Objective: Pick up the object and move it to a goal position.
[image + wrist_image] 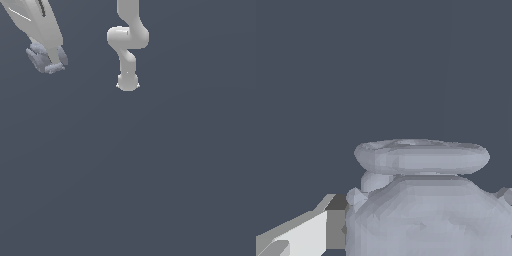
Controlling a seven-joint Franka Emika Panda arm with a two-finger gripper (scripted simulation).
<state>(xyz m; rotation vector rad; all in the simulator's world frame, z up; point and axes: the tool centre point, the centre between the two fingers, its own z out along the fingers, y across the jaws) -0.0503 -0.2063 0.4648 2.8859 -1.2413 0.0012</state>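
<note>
The object (pixel 36 56) is a small pale lavender-grey lump with faceted bumps, at the upper left of the exterior view. My white gripper (pixel 50 56) comes down from the top left corner and is shut on it, so the lump sits at the fingertips. In the wrist view the object (pixel 426 215) fills the lower half, with a flat rounded part on top. One white finger (pixel 306 235) presses against its side. The other finger is hidden.
The arm's white links and base (pixel 127 80) stand at the top middle of the exterior view. The rest is a plain dark grey-blue floor (pixel 150 175). No goal marker shows.
</note>
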